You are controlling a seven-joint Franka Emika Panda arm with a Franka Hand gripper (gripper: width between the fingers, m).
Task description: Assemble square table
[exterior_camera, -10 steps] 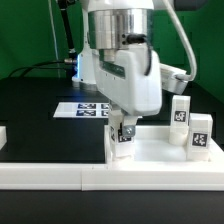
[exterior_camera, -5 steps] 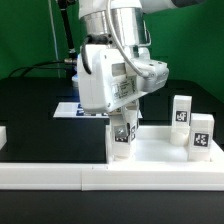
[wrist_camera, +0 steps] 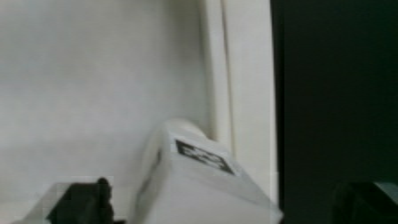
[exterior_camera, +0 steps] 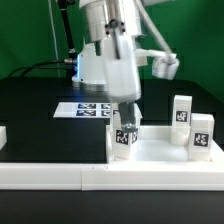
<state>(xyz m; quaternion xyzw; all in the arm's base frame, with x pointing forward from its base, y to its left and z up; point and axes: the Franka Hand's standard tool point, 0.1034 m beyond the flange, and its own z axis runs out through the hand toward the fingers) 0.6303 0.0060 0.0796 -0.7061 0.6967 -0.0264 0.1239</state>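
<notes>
The white square slab lies by the front wall. One short white tagged leg stands upright at the slab's corner on the exterior view's left. My gripper is directly above it, fingers down around its top. In the wrist view the leg sits between the two dark fingers, with a gap showing on each side, so the jaws look open. The slab fills one side of that view. Two more tagged legs stand upright at the exterior view's right.
The marker board lies flat on the black table behind the slab. The long white border wall runs along the front edge. A small white piece shows at the exterior view's left edge.
The wrist has turned about its vertical axis above the leg, so the hand now faces a different way. The leg stays at the slab's corner, with more of it showing.
</notes>
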